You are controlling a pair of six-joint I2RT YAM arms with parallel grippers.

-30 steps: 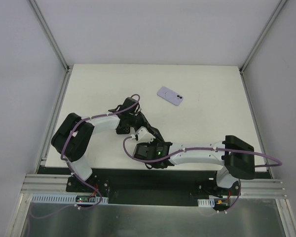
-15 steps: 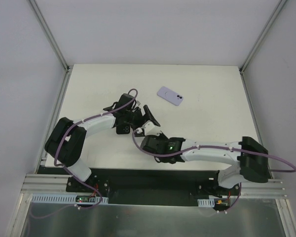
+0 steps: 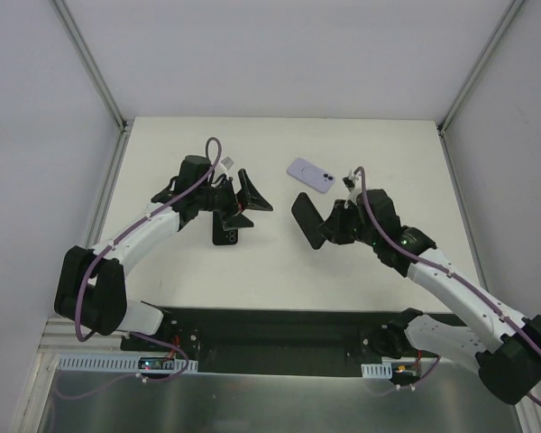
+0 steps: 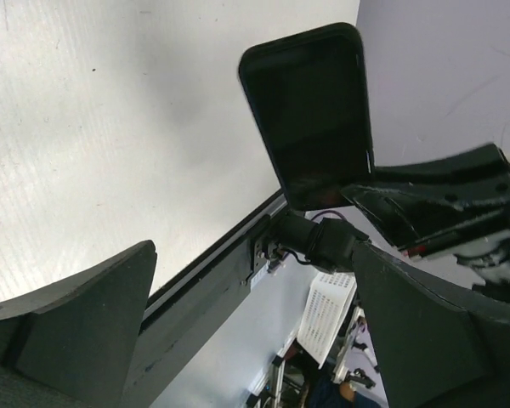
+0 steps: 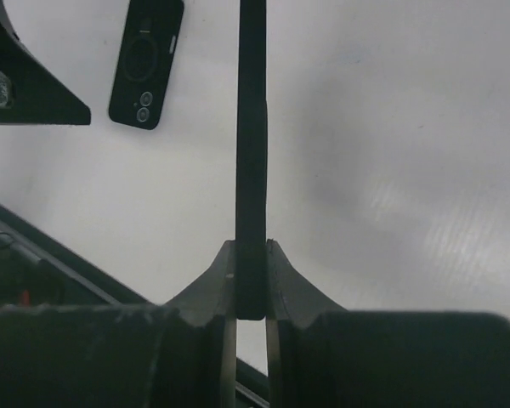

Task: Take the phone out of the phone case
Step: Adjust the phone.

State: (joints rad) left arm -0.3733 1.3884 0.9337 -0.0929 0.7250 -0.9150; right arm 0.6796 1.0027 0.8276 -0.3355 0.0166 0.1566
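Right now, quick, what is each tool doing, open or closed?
Left tool: open, holding nothing.
Right tool: closed on a flat black slab; the phone, by the look of it.

Left fingers [image 4: 76, 323] spread wide apart; right fingers [image 5: 212, 285] pinched tight, nearly together.

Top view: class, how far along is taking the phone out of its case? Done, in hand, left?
Done: the phone does not look out of its case yet; a separate black phone lies flat on the table, lenses up, beside the open left gripper. In hand: the right gripper is shut on a thin black slab, raised off the table. Left: gripping the held phone with the left gripper too and taking it out of its case.
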